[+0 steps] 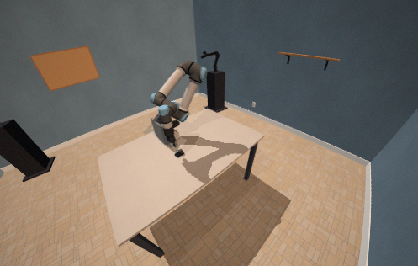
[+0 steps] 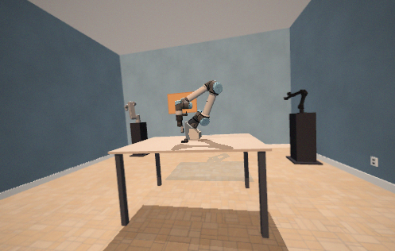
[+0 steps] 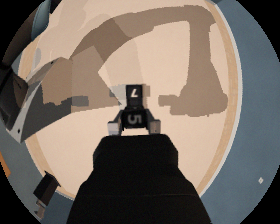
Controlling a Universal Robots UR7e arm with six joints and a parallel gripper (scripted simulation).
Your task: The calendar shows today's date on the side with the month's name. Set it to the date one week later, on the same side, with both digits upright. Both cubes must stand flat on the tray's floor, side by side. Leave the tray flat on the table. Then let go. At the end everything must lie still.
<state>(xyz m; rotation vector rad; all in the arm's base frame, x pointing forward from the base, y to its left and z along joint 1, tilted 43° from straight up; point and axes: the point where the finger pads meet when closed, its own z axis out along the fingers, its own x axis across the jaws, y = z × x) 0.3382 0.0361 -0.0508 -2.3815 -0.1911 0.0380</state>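
Note:
My gripper (image 3: 134, 115) (image 1: 173, 144) (image 2: 181, 129) is shut on a dark calendar cube (image 3: 134, 117) whose face towards the wrist camera reads 5. It holds the cube in the air, a little above the table (image 1: 141, 185) (image 2: 221, 147). Straight below, in the wrist view, the dark tray with the other cube (image 3: 134, 94) shows a 7. In the top and exterior views this is only a small dark thing on the table (image 1: 178, 154) (image 2: 183, 139). The month's name and the tray's own shape are too small to make out.
The arm's grey base block (image 1: 160, 132) (image 2: 192, 131) stands on the table just behind the tray. The arm's shadow (image 1: 217, 147) falls across the right half of the table. Black pedestals (image 1: 216, 90) (image 1: 15, 147) stand on the floor, away from the table.

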